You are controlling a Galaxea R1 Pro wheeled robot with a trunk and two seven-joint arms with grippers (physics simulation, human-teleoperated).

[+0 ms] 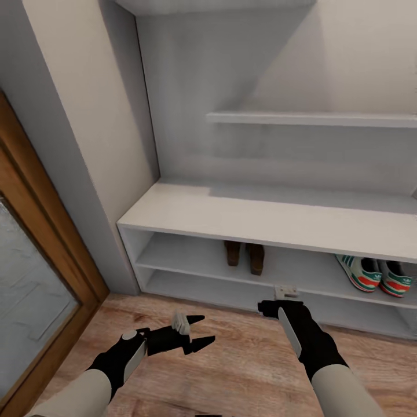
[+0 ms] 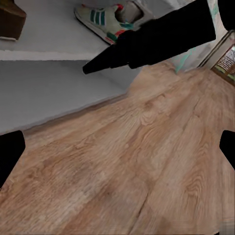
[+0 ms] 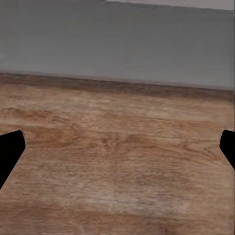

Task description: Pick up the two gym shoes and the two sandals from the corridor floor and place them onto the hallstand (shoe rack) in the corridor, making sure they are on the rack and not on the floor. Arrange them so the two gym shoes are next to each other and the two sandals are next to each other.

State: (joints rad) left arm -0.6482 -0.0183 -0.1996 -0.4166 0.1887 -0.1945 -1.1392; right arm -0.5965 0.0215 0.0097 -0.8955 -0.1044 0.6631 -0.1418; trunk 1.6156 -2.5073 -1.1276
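The pale hallstand point(image 1: 260, 217) stands straight ahead with two open lower shelves. Both dark brown sandals point(image 1: 244, 255) sit side by side on the higher of these, heels toward me. The two gym shoes point(image 1: 376, 273) rest together on the same shelf at the right. In the left wrist view one gym shoe point(image 2: 105, 19) and a sandal point(image 2: 10, 19) appear past the black right arm. My left gripper point(image 1: 198, 332) hovers open and empty over the wood floor point(image 1: 243, 370). Nearer the rack, my right gripper point(image 1: 269, 307) is also open, nothing between its fingertips point(image 3: 10, 152).
A wooden door frame with clear glass point(image 1: 35, 278) runs along the left. A grey wall corner point(image 1: 110, 191) meets the hallstand's left end. Staggered upper shelves point(image 1: 313, 119) hang above the bench top. The lowest shelf edge point(image 1: 231, 295) lies close ahead of both grippers.
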